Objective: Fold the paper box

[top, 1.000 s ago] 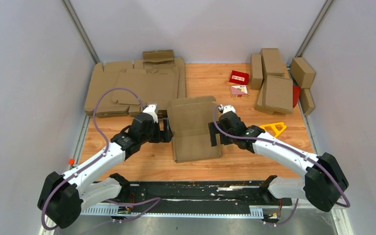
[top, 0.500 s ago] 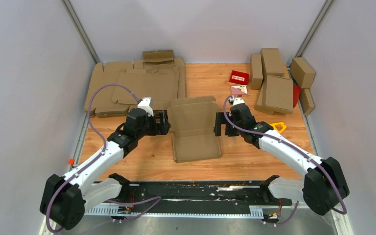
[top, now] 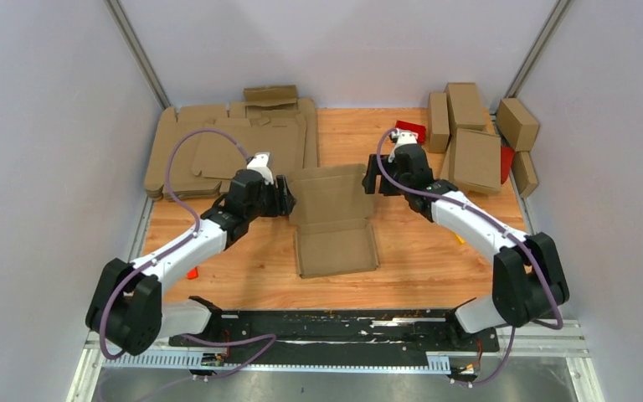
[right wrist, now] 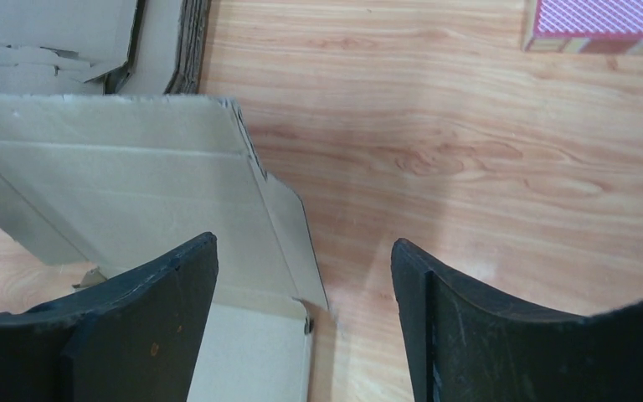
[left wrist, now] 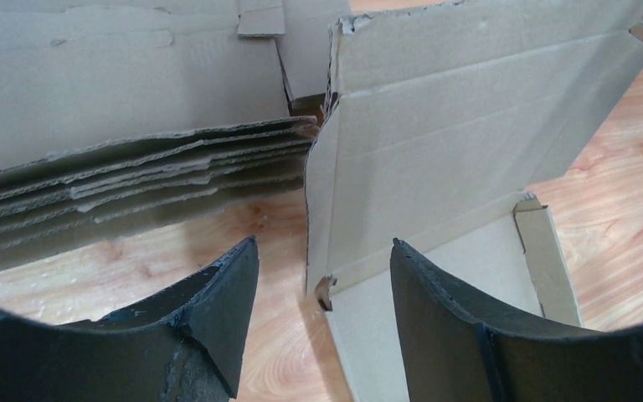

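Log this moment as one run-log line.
paper box: rear panel raised, base flat | left hand: open, astride panel's left edge | right hand: open, astride panel's right edge

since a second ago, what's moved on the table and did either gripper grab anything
Both arms reached farther from their bases along the sides of the paper box: the left gripper and right gripper now flank its raised rear panel, not the base. Both are open, nothing taken hold of. The paper box, the stack of flat blanks and the folded boxes stayed put.
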Tool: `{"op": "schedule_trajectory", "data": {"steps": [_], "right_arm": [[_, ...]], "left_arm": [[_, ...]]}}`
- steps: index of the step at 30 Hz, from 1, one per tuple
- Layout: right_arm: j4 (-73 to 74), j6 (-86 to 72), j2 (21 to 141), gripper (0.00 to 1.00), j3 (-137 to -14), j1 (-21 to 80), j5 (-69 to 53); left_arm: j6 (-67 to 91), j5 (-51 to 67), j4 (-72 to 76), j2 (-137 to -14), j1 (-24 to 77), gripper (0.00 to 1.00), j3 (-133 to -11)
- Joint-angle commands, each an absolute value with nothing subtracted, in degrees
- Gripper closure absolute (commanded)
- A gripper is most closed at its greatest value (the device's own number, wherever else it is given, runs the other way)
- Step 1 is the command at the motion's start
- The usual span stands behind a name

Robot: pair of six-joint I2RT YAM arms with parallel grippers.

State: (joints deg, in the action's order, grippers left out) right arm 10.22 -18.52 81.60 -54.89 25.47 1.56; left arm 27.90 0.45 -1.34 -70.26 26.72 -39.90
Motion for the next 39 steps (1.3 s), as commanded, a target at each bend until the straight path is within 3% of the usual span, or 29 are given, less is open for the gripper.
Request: {"op": "schedule_trajectory", "data": {"steps": [1,10,14,15,19,22,24,39], "right_arm": [[7.2,-15.5,86.2,0.26,-60.2,25.0,-1.6],[7.5,-14.7,91.6,0.33,-62.8,24.4,-4.1],[6.6,-14.9,92.0,0.47,-62.7,24.3,-6.0],[6.5,-14.9,92.0,0.52,-62.7,24.3,-6.6],[6.5,-15.3,91.4,0.77,-62.7,24.3,-8.8],[7.5,-15.8,89.7,0.94,-62.6,24.3,-7.9],[8.0,-16.0,88.4,1.00,-62.1,24.2,-7.1],[1.3,-17.0,76.8,1.00,-52.9,26.6,-2.9]], "left_arm": [[26.7,0.9,3.2,-73.4,26.5,0.35,-43.4],[24.5,1.1,0.3,-78.6,26.5,0.54,-48.3],[24.3,2.4,0.4,-78.9,26.5,0.70,-48.8],[24.3,2.8,0.5,-78.8,26.5,0.78,-48.7],[23.5,4.2,0.9,-78.5,26.5,1.00,-48.7],[23.3,4.7,0.5,-77.4,26.6,1.00,-48.6],[23.1,4.6,0.5,-75.9,27.0,1.00,-48.0],[24.0,0.1,-0.3,-69.3,32.5,1.00,-46.6]]}}
